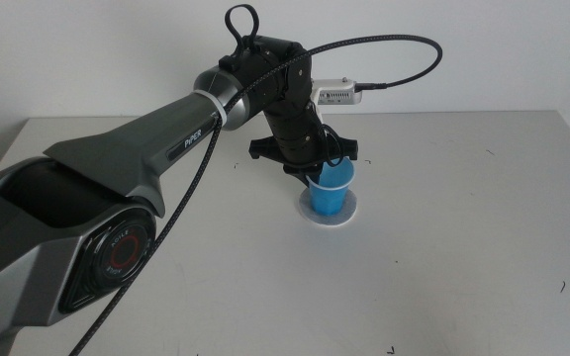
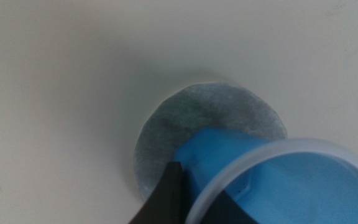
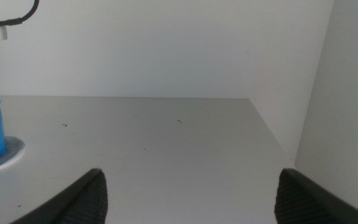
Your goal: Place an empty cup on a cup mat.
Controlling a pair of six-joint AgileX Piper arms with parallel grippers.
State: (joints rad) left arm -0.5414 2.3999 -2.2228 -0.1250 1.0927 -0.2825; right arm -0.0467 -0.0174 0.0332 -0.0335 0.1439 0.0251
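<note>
L gripper [image 1: 327, 170] pinching cup [image 1: 331, 194] rim, on cup mat [image 1: 348, 216]; white table [image 1: 463, 218].

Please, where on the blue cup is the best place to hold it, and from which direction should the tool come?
Probably at the rim, from above. The cup stands upright on the cup mat, mouth open upward, and its wall tapers downward, so a side pinch could slip. The left tool grips it this way: one jaw outside the wall, one inside the thin white rim. The right tool waits apart, open.
</note>
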